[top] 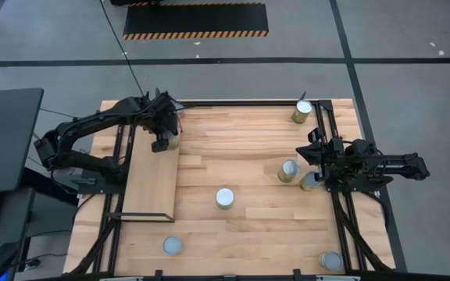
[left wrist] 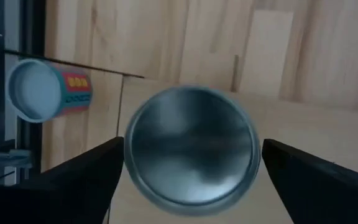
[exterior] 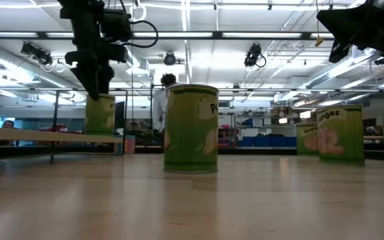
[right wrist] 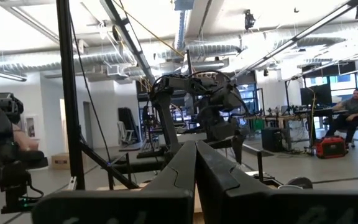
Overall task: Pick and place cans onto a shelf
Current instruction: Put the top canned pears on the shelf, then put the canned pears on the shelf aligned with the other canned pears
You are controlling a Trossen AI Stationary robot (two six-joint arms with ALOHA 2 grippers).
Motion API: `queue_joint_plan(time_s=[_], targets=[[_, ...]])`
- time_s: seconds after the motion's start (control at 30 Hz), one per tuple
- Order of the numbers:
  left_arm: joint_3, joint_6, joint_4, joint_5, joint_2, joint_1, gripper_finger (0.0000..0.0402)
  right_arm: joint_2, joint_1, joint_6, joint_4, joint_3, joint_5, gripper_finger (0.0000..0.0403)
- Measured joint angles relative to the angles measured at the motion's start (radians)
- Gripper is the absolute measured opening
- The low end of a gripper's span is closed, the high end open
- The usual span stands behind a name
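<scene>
Your left gripper [top: 165, 141] hangs open straight above a can [left wrist: 191, 149] standing upright on the shelf's [top: 151, 191] far corner, upper left. Right gripper [top: 313, 156] is closed, idle mid-right beside loose cans.

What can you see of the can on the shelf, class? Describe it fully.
The can is a small cylinder with a shiny silver-grey round top and green label sides. It stands upright on the far end of the pale plywood shelf. The left gripper hangs above it, fingers spread on either side, apparently not touching it.
</scene>
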Motion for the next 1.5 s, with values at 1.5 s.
queue_joint_plan(time_s=[1.5], targets=[[0.311, -0.606, 0.120, 0.121, -0.052, -0.160, 0.0386, 0.308, 0.027, -0.047, -0.383, 0.375, 0.110, 0.0011]])
